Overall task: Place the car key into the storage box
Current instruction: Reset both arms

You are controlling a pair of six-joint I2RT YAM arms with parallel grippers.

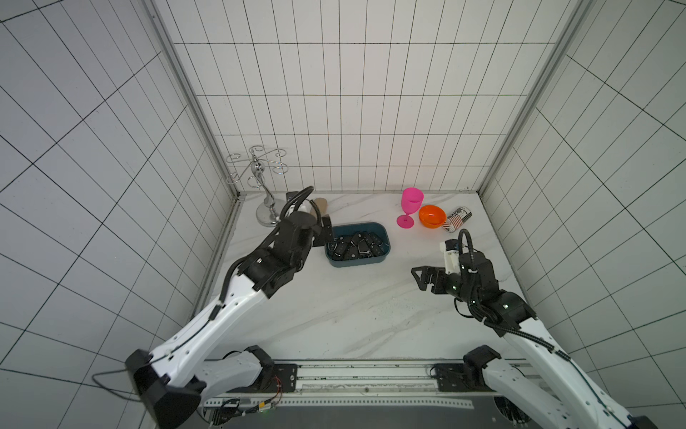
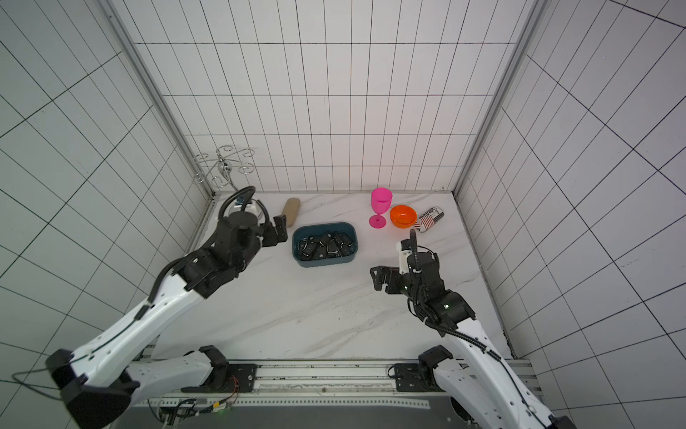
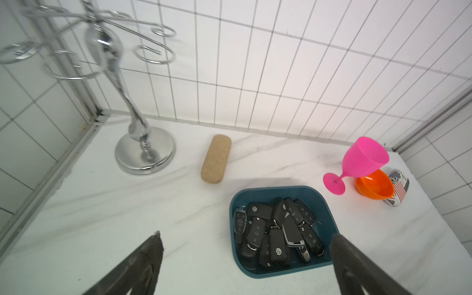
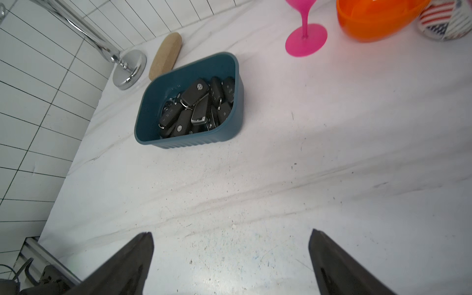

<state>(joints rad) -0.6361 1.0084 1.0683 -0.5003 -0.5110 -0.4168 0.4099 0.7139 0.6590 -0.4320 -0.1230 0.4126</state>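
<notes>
Top views: storage box [image 1: 356, 263] on the white marble desk [image 1: 352, 315], black car keys [image 1: 356, 247] heaped inside it. Just beside the box's left end, above the desk: left gripper [image 2: 277, 230], jaws spread wide, nothing between them. Well off the box's right end, nearer the robot's base: right gripper [image 2: 376, 279], jaws likewise released and bare. Past the box's far right corner: pink goblet [image 1: 411, 202] upright, orange bowl [image 1: 432, 216], striped can [image 1: 457, 219] on its side. Past its far left corner: cork case [image 2: 291, 211], chrome rack [image 1: 265, 185].

Left wrist view: box close ahead of the parted jaws, keys piled across most of its floor, none outside it.

Right wrist view: only bare desk between the parted jaws. Box well ahead, keys heaped across most of its floor.
</notes>
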